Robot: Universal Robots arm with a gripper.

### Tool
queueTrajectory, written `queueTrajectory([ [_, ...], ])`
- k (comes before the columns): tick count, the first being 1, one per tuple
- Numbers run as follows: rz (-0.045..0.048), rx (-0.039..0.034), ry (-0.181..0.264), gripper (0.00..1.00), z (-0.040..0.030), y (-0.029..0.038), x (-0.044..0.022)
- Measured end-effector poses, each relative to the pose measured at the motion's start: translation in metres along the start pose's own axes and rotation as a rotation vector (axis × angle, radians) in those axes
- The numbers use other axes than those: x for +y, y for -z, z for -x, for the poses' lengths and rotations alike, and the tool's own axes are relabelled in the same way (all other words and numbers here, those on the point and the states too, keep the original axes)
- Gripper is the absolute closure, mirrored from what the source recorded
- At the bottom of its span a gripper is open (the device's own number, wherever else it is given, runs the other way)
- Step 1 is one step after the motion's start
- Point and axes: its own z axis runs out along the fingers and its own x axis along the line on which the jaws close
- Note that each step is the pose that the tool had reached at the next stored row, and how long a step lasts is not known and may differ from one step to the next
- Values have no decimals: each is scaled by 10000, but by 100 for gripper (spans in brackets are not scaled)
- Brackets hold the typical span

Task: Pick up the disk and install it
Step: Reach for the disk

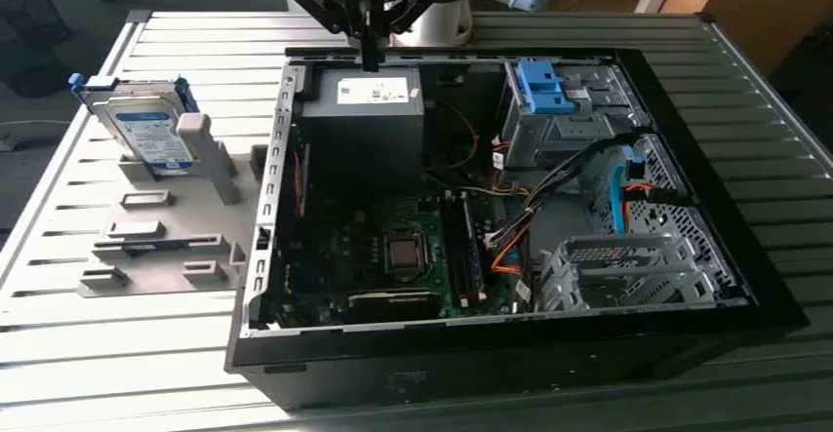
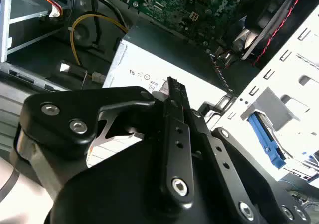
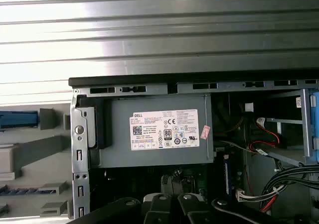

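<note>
**Layout, exterior view.** The slatted metal table (image 1: 768, 91) carries an open computer case (image 1: 521, 373) at centre and a grey stand (image 1: 156, 247) at 9 o'clock of the case. Inside the case, a grey box with a white sticker (image 1: 371, 110) sits at 11 o'clock, and a bare blue bracket (image 1: 540, 86) sits at 1 o'clock. Neither of these is the part to be picked up.

**Location of the part.** The disk (image 1: 143, 130) stands on edge in the far slot of the stand, at 10 o'clock of the case. It is tilted slightly, its label faces the camera, and its blue frame shows along the top edge. Nothing touches it.

**Gripper.** The gripper (image 1: 371, 59) hangs over the case rim at 11 o'clock, directly above the grey box and well apart from the disk. In the second wrist view, the gripper (image 2: 172, 87) has its fingers pressed together with nothing between them.

**Step in hand (judged).** The step is the approach to the disk. The pick-up has not begun.

1. Clear the case wall before travelling toward 9 o'clock.
2. Spread the fingers fully before descending. Pressed together, they would strike the top edge.
3. Align the finger gap across the thin dimension of the disk and match its tilt.
4. Centre the grip along the top edge so that the disk hangs level.
5. Withdraw along the slot line. A sideways pull risks dragging the stand.
</note>
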Motion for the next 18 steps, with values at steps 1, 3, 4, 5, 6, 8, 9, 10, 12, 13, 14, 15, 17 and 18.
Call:
queueTrajectory([
  [1,1,0,-1,89,0,0,0],
  [3,0,0,1,89,0,0,0],
  [4,0,0,0,89,-2,0,0],
  [5,0,0,-1,89,-3,0,0],
  [6,-1,0,-1,89,-5,0,0],
  [8,0,0,-2,89,-10,0,0],
  [9,1,0,0,89,-11,0,0],
  [10,0,0,-1,89,-14,0,-1],
  [12,0,-1,-1,89,-31,1,-2],
  [13,0,0,-1,89,-33,1,-2],
  [14,1,-1,-1,89,-35,1,-3],
  [15,1,-1,-1,89,-40,1,-3],
  [17,1,0,-1,89,-49,1,-4],
  [18,0,0,0,89,-54,2,-4],
])
